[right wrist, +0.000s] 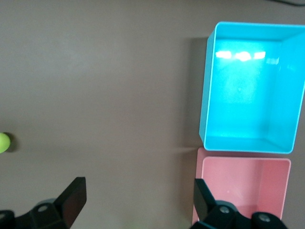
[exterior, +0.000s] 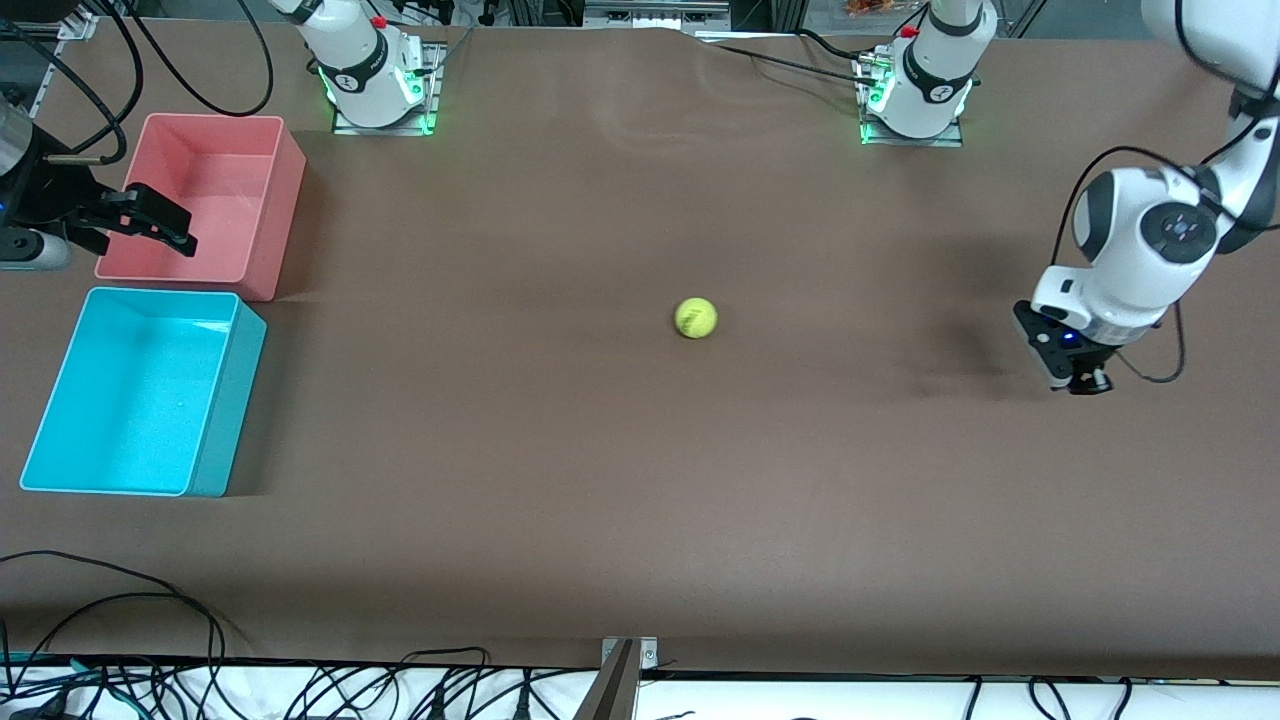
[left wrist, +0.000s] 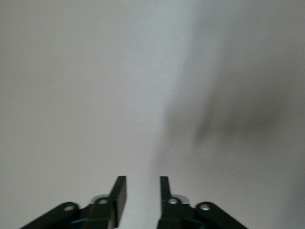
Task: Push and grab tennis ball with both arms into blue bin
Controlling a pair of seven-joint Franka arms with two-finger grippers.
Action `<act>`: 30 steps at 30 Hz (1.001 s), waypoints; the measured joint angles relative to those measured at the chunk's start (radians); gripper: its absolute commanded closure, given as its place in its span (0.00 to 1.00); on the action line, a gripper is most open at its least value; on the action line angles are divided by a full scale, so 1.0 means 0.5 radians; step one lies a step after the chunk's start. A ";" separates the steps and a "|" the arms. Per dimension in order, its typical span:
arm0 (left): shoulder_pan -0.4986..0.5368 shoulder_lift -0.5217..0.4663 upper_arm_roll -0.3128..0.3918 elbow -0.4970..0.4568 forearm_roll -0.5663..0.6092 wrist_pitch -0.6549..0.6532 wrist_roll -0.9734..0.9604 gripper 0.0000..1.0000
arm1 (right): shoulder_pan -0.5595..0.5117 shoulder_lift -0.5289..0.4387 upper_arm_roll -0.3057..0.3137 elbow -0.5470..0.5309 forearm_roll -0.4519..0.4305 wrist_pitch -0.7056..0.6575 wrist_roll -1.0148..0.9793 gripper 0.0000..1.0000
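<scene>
the small fuzzy yellow-green tennis ball (exterior: 696,318) rolls alone over the brown matte surface (exterior: 640,520), about midway between the two ends and touching nothing. in the right wrist view it shows only as a sliver at the picture's edge (right wrist: 3,142).

the rectangular bright cyan-blue plastic bin (exterior: 60,400) stands at the right arm's end of the surface, well apart from the ball, with nothing inside it. just beside it, farther from the front camera, stands a rectangular pink plastic bin (exterior: 270,200) of like size; the two nearly touch along their walls.

the left gripper (exterior: 1078,383) hangs well above bare surface toward the left arm's end, well apart from the ball. its fingers (left wrist: 119,195) stand apart with nothing between them, so it is released and grasps nothing.

the right gripper (exterior: 160,222) is up over the edge of the pink bin, its fingers (right wrist: 74,198) spread wide with only the surface and the bin's wall showing below; it too is released and holds nothing.
</scene>
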 measured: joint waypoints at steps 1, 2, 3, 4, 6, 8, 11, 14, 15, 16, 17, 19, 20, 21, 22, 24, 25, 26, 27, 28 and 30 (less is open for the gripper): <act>-0.012 -0.031 0.000 0.010 -0.001 -0.026 -0.001 0.00 | 0.001 0.001 0.000 0.000 0.001 -0.014 0.000 0.00; -0.027 -0.067 0.000 0.024 -0.002 -0.060 -0.002 0.00 | 0.005 0.003 0.000 0.000 0.004 -0.031 0.000 0.00; -0.045 -0.106 0.000 0.042 -0.003 -0.103 -0.003 0.00 | 0.013 0.006 0.001 -0.001 0.007 -0.052 0.000 0.00; -0.060 -0.142 0.000 0.060 -0.003 -0.147 -0.005 0.00 | 0.023 0.010 0.001 -0.003 0.009 -0.069 0.000 0.00; -0.094 -0.217 0.000 0.110 -0.010 -0.263 -0.026 0.00 | 0.053 0.028 0.003 -0.009 0.010 -0.111 0.000 0.00; -0.112 -0.265 0.000 0.157 -0.038 -0.364 -0.066 0.00 | 0.075 0.045 0.004 -0.014 0.012 -0.135 0.000 0.00; -0.125 -0.321 0.000 0.262 -0.135 -0.555 -0.177 0.00 | 0.095 0.071 0.011 -0.025 0.019 -0.170 0.000 0.00; -0.125 -0.346 0.001 0.374 -0.183 -0.724 -0.322 0.00 | 0.106 0.088 0.029 -0.046 0.026 -0.227 0.000 0.00; -0.125 -0.350 0.001 0.410 -0.192 -0.778 -0.382 0.00 | 0.108 0.092 0.041 -0.062 0.029 -0.243 0.000 0.00; -0.126 -0.352 0.001 0.445 -0.200 -0.832 -0.444 0.00 | 0.109 0.095 0.054 -0.084 0.032 -0.252 0.000 0.00; -0.130 -0.353 0.001 0.484 -0.206 -0.896 -0.522 0.00 | 0.109 0.096 0.073 -0.114 0.035 -0.255 0.000 0.00; -0.138 -0.354 0.001 0.530 -0.212 -0.983 -0.639 0.00 | 0.111 0.099 0.103 -0.154 0.036 -0.253 0.000 0.00; -0.144 -0.354 0.001 0.556 -0.219 -1.039 -0.718 0.00 | 0.112 0.102 0.123 -0.176 0.036 -0.249 0.000 0.00; -0.152 -0.354 0.001 0.590 -0.236 -1.112 -0.819 0.00 | 0.114 0.105 0.151 -0.205 0.036 -0.239 0.000 0.00; -0.157 -0.354 0.001 0.606 -0.248 -1.147 -0.868 0.00 | 0.116 0.107 0.164 -0.218 0.036 -0.231 0.000 0.00; -0.168 -0.354 0.000 0.654 -0.303 -1.249 -1.002 0.00 | 0.121 0.110 0.206 -0.276 0.037 -0.176 0.000 0.00; -0.171 -0.354 0.000 0.667 -0.318 -1.277 -1.036 0.00 | 0.122 0.111 0.219 -0.297 0.037 -0.153 0.001 0.00; -0.175 -0.354 -0.001 0.685 -0.334 -1.311 -1.077 0.00 | 0.123 0.112 0.236 -0.329 0.042 -0.117 0.003 0.00; -0.177 -0.354 -0.002 0.702 -0.347 -1.347 -1.121 0.00 | 0.124 0.114 0.259 -0.371 0.056 -0.064 0.008 0.00; -0.178 -0.354 -0.002 0.711 -0.356 -1.366 -1.145 0.00 | 0.124 0.115 0.273 -0.398 0.068 -0.028 0.012 0.00; -0.178 -0.356 -0.001 0.735 -0.395 -1.430 -1.223 0.00 | 0.125 0.119 0.316 -0.490 0.103 0.102 0.023 0.00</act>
